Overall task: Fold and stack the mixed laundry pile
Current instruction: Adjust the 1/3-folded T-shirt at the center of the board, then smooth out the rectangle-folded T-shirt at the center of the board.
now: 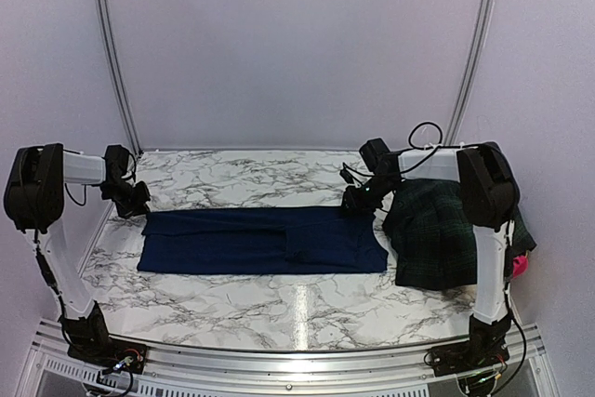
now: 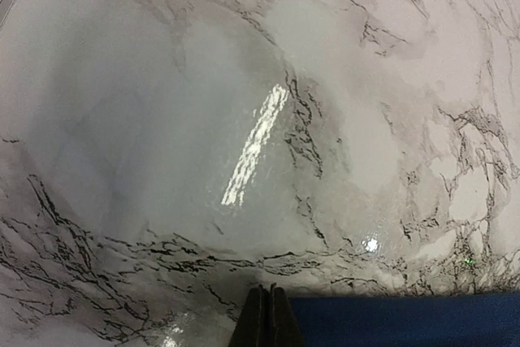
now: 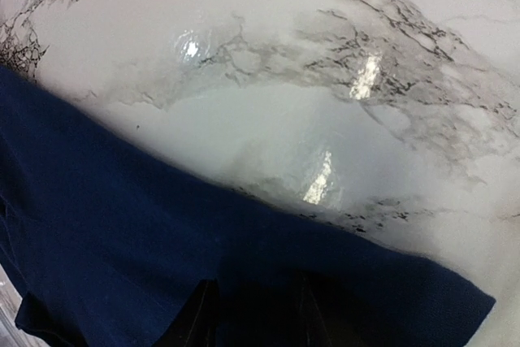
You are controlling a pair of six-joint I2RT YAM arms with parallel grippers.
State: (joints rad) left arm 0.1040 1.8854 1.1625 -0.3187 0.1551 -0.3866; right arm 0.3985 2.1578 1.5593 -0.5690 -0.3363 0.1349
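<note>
The navy-blue cloth (image 1: 265,241) lies spread flat across the middle of the marble table (image 1: 251,178). My left gripper (image 1: 139,204) is at its far left corner. In the left wrist view the fingers (image 2: 266,318) are pressed together where the cloth's edge (image 2: 406,318) meets them. My right gripper (image 1: 358,200) is at the far right corner, its jaws open over the cloth (image 3: 122,225). The green-and-navy plaid garment (image 1: 432,234) lies heaped at the right, with the small pink piece (image 1: 519,265) at its right edge. The red-and-black piece is out of view.
Curved rails and white walls close in the table at the back and sides. A metal rail (image 1: 279,355) runs along the near edge between the arm bases. The right arm's upright link stands over the plaid heap.
</note>
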